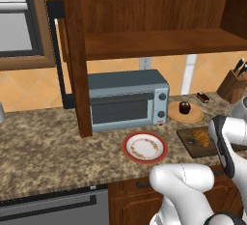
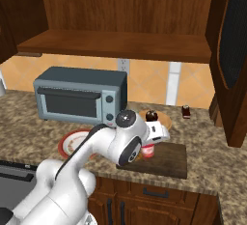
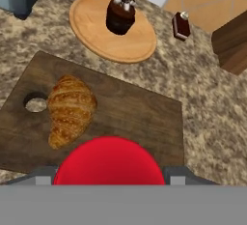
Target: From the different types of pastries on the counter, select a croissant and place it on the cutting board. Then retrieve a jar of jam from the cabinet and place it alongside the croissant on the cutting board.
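Note:
The golden croissant (image 3: pixel 70 109) (image 1: pixel 201 137) lies on the left part of the dark cutting board (image 3: pixel 140 118) (image 2: pixel 169 159) (image 1: pixel 189 147), beside its hole. My gripper (image 3: pixel 110 178) (image 2: pixel 148 147) is shut on the jar of jam (image 3: pixel 109 162) (image 2: pixel 148 151), whose red lid fills the space between the fingers. The jar hangs over the board's near edge, to the right of the croissant; I cannot tell whether it touches the wood. The open cabinet (image 1: pixel 144 21) (image 2: pixel 120 40) hangs above the counter (image 1: pixel 48 147).
A chocolate cupcake (image 3: pixel 119 15) (image 1: pixel 184 107) stands on a round wooden plate (image 3: pixel 96 35) behind the board. A dark cake slice (image 3: pixel 181 26) (image 2: pixel 185 111) lies to its right. Left of the board are a red-rimmed plate (image 1: pixel 144 147) and a grey toaster oven (image 1: pixel 126 98). A knife block (image 1: pixel 234 85) stands far right.

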{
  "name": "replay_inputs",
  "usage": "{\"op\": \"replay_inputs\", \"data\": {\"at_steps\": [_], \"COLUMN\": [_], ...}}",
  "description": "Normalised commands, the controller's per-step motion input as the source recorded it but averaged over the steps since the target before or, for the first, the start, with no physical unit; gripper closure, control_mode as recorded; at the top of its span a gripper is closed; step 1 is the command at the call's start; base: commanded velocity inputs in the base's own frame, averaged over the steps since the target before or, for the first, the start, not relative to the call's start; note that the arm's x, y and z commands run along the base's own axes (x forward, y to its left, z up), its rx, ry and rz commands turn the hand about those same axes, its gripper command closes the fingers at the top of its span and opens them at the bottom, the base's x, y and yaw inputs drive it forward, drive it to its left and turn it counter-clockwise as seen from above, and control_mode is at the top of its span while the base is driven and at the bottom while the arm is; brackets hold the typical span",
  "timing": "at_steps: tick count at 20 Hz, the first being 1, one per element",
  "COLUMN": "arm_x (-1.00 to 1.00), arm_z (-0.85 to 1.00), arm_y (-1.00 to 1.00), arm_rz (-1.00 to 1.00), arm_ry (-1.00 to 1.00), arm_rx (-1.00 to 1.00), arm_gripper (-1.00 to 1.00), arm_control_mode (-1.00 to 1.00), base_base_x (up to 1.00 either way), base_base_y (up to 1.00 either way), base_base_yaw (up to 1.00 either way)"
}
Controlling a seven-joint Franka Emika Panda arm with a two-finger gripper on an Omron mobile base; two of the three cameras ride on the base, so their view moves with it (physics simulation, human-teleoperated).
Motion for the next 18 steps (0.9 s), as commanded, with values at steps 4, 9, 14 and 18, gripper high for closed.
{"op": "replay_inputs", "data": {"at_steps": [4,9,14,18], "arm_x": [0.43,0.01,0.09,0.08], "arm_z": [-0.25,-0.36,-0.08,-0.14], "arm_y": [-0.1,-0.25,-0.02,0.0], "arm_rz": [-0.04,0.0,-0.04,-0.06], "arm_ry": [0.0,-0.01,-0.09,-0.08], "arm_rx": [0.02,0.08,0.0,0.0], "arm_gripper": [1.0,1.0,1.0,1.0], "arm_control_mode": [-1.0,-1.0,-1.0,-1.0], "base_base_x": [0.0,0.0,0.0,0.0], "base_base_y": [0.0,0.0,0.0,0.0], "base_base_yaw": [0.0,0.0,0.0,0.0]}}
